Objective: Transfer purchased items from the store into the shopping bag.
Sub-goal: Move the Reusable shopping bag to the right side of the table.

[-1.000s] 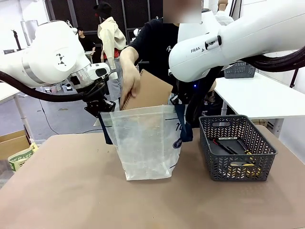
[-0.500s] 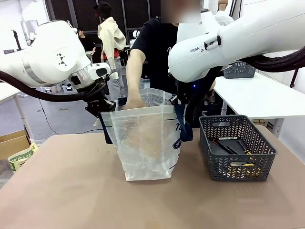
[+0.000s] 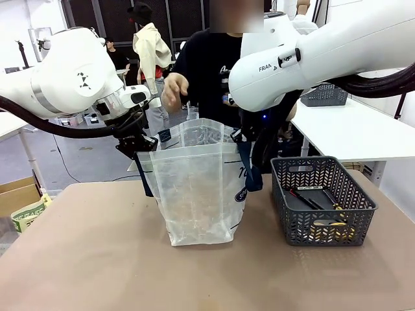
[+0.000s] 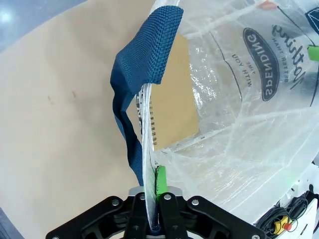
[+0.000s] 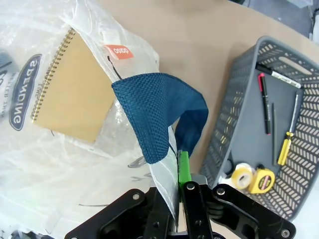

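The translucent shopping bag [image 3: 194, 194] stands upright mid-table, its mouth held wide. My left gripper [image 3: 138, 150] [image 4: 153, 191] is shut on the bag's left rim beside a navy handle [image 4: 147, 55]. At the right rim, my right gripper [image 3: 248, 144] [image 5: 177, 191] is shut by the other handle [image 5: 159, 112]. A brown spiral notebook [image 5: 70, 89] [image 4: 172, 99] lies inside the bag. The dark grey basket [image 3: 322, 223], the store, stands to the right with purchased items in it: markers [image 5: 264, 102], a yellow screwdriver [image 5: 286, 139], a tape roll [image 5: 242, 175], a yellow tape measure [image 5: 263, 180]. The person's empty hand [image 3: 174, 91] hovers above the bag.
The brown tabletop [image 3: 97, 259] is bare in front of and left of the bag. A cardboard box [image 3: 19, 194] sits on the floor at the left. A white table [image 3: 350, 129] with another grey basket [image 3: 326, 94] stands behind at the right.
The person lowered the brown notebook into the bag, let it go and lifted the hand out above the rim. Both grippers kept still on the rims.
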Tool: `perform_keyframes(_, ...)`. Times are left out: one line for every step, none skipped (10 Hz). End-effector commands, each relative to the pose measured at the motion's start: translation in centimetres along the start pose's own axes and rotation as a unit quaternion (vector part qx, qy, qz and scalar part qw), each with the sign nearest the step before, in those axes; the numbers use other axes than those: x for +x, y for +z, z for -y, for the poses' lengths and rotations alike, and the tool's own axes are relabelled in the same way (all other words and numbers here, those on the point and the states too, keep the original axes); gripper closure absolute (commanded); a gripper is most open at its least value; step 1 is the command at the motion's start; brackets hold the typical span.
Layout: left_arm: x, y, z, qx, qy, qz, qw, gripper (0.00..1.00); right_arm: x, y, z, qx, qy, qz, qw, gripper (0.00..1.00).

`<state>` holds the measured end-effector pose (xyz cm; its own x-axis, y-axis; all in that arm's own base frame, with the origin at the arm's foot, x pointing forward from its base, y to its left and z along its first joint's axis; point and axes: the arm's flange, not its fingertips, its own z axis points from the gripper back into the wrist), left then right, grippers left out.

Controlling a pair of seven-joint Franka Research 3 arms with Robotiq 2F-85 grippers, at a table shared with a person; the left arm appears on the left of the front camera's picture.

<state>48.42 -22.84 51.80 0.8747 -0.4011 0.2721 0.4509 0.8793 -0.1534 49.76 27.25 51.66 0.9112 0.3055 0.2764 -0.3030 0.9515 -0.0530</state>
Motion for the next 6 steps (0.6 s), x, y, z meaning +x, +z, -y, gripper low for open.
perform_keyframes(-0.09,0.12,-0.26,0.001,0.002,0.001,1.000,1.00,0.03,-0.02,0.30,-0.001,-0.003,0.000,1.000,1.00)
perform_keyframes(-0.09,0.12,-0.26,0.001,0.002,0.001,1.000,1.00,0.03,-0.02,0.30,-0.001,-0.003,0.000,1.000,1.00)
perform_keyframes(-0.09,0.12,-0.26,0.001,0.002,0.001,1.000,1.00,0.03,-0.02,0.30,-0.001,-0.003,0.000,1.000,1.00)
perform_keyframes(-0.09,0.12,-0.26,0.001,0.002,0.001,1.000,1.00,0.03,-0.02,0.30,-0.001,-0.003,0.000,1.000,1.00)
perform_keyframes(-0.09,0.12,-0.26,0.001,0.002,0.001,1.000,1.00,0.03,-0.02,0.30,-0.001,-0.003,0.000,1.000,1.00)
perform_keyframes(-0.09,0.12,-0.26,0.001,0.002,0.001,1.000,1.00,0.03,-0.02,0.30,-0.001,-0.003,0.000,1.000,1.00)
